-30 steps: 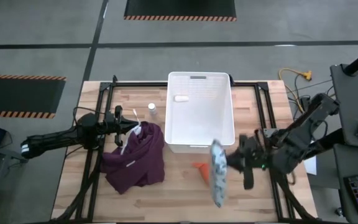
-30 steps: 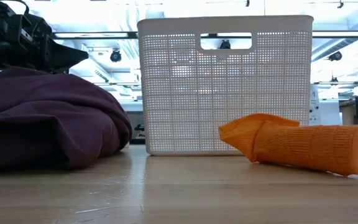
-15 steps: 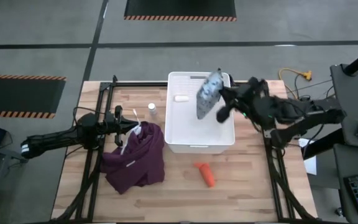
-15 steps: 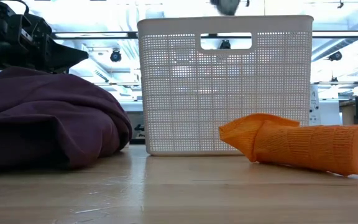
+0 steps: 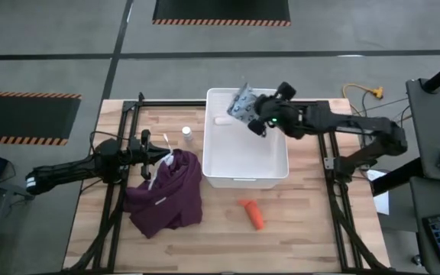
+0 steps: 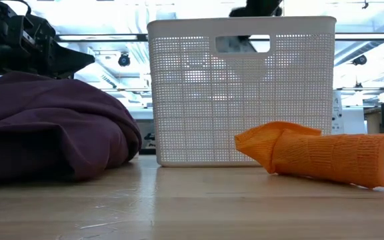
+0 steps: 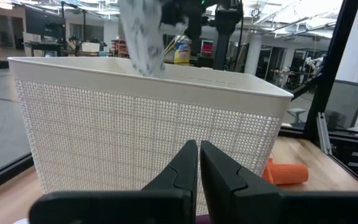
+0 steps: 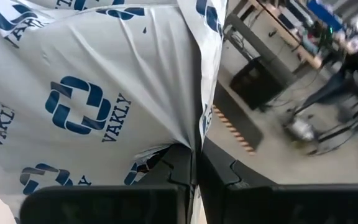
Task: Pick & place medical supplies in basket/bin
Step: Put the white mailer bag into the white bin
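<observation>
My right gripper (image 5: 255, 116) is over the far end of the white slatted bin (image 5: 209, 156), shut on the flat grey packet (image 5: 242, 101) printed with dark blue logos. That packet (image 8: 86, 93) fills the left half of the right wrist view. It shows grey through the bin's handle slot (image 6: 236, 45) in the low view and above the bin's rim in the left wrist view (image 7: 143, 37). The short orange tube (image 5: 253, 213) lies on its side on the table near the bin. One tiny white bottle (image 5: 187, 134) stands left of the bin; a small white item (image 5: 221, 120) lies inside it. My left gripper (image 5: 157, 159) is shut beside the maroon cloth (image 5: 166, 195). My right gripper pinches the grey packet between its two fingers (image 8: 180, 163) at a gathered, creased edge (image 8: 169, 148). The fingers come from the table's right side, slanting down. The packet is lifted clear and hangs below the gripper (image 7: 145, 50) over the bin's far end.
The maroon cloth (image 6: 45, 127) is heaped left of the bin, near the left arm. The orange tube (image 6: 325, 158) lies in front of the bin's near wall (image 6: 242, 107). Bare wood shows along the table's near edge (image 5: 312, 244).
My right gripper has carried the packet from above the orange tube, near the table's near edge, toward the far edge and over the bin, then down at the bin's far end. The packet has stayed in the shut fingers, swinging as it went. The left arm has kept still.
</observation>
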Tool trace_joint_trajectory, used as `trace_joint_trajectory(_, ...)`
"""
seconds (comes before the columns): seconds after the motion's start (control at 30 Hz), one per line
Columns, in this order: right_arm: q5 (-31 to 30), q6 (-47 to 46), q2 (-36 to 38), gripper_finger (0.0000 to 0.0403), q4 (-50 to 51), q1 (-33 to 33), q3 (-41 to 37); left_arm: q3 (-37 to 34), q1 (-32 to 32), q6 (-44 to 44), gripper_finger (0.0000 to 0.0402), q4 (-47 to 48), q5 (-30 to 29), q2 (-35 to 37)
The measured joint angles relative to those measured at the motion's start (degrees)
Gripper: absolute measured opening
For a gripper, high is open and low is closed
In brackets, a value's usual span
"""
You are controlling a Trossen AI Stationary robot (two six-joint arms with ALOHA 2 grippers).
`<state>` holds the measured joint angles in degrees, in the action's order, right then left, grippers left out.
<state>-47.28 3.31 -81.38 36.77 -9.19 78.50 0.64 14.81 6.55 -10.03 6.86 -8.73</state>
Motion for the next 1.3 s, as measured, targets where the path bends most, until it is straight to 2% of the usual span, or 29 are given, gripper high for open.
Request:
trace_joint_trajectory(0.13, 0.0, 9.9, -3.7, 0.0009, 0.1, -1.5, 0.0, 0.0, 0.0, 0.0, 0.0001, 0.0, 0.0, 0.0)
trace_joint_trajectory(0.33, 5.6, 14.2, -7.2, 0.0009, 0.8, -3.8, 0.0, 0.0, 0.0, 0.0, 0.0001, 0.0, 0.0, 0.0)
trace_joint_trajectory(0.7, 5.8, 26.6, -15.0, 0.0009, 0.9, -6.0, 0.0, 0.0, 0.0, 0.0, 0.0001, 0.0, 0.0, 0.0)
trace_joint_trajectory(1.0, 5.3, 28.4, -17.8, 0.0009, 2.0, -6.5, 0.0, 0.0, 0.0, 0.0, 0.0001, 0.0, 0.0, 0.0)
trace_joint_trajectory(1.13, 5.3, 27.0, -17.7, 0.0031, 2.3, -7.1, 0.0, 0.0, 0.0, 0.0, 0.0001, 0.0, 0.0, 0.0)
trace_joint_trajectory(1.3, 5.3, 27.1, -17.4, 0.0097, 2.3, -7.5, 0.0, 0.0, 0.0, 0.0, 0.0001, 0.0, 0.0, 0.0)
